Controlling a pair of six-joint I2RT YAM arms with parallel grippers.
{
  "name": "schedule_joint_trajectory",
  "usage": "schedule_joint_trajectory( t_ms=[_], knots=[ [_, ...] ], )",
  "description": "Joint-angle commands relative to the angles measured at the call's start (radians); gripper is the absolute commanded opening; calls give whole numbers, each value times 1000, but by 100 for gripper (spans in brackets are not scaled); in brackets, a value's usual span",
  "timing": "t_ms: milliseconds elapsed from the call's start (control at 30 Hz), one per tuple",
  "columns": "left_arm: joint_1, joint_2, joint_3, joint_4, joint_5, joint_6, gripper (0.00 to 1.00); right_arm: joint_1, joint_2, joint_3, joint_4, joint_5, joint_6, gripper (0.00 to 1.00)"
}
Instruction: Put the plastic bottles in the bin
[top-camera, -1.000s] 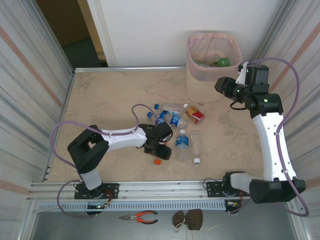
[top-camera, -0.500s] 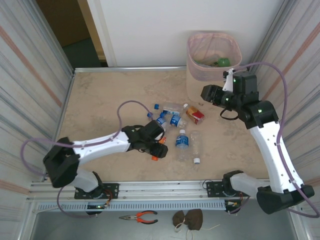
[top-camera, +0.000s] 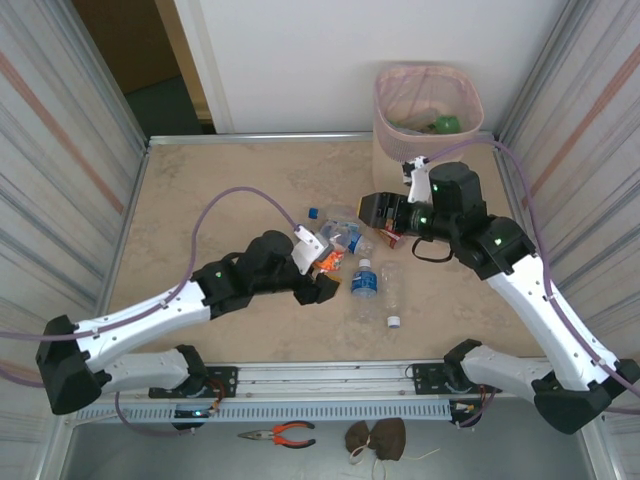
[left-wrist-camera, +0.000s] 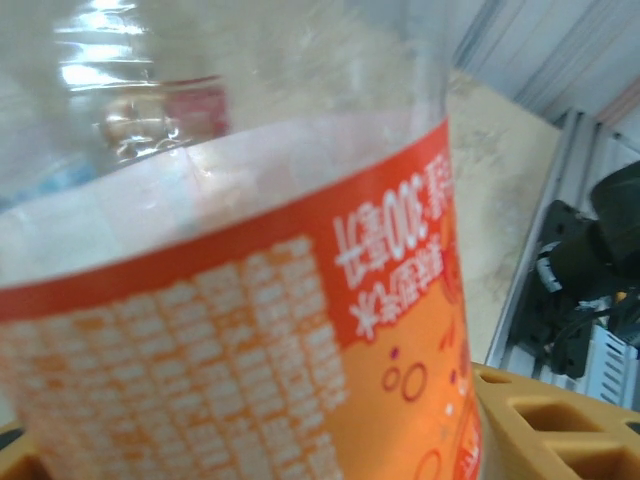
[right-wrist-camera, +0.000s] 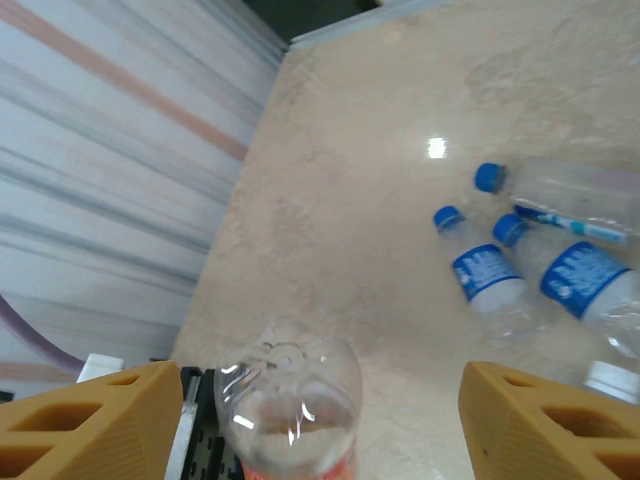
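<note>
R gripper (top-camera: 366, 210) swung left away from bin (top-camera: 400, 165), jaws apart over blue-label bottles (right-wrist-camera: 490, 278) on surface (top-camera: 220, 190); L gripper (top-camera: 325, 272) raised, clamped on orange-label bottle (left-wrist-camera: 250, 330).

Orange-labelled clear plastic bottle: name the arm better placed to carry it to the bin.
Left. The left gripper has the orange-labelled clear plastic bottle between its fingers. The right gripper stands open, gripping nothing, though nearer the beige mesh bin.
</note>
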Motion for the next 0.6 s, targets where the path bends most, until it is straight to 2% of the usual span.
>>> schedule_joint_trajectory(
  t_ms=[0,300,567],
  knots=[
    [-6,-37,-7,102,95,117,58,38,-1,-2,63,-46,26,75],
    [-6,-45,16,114,138,168,58,113,29,2,88,-55,48,78],
    [-7,-37,21,133,129,177,58,163,57,-2,43,-2,53,77]
  ],
)
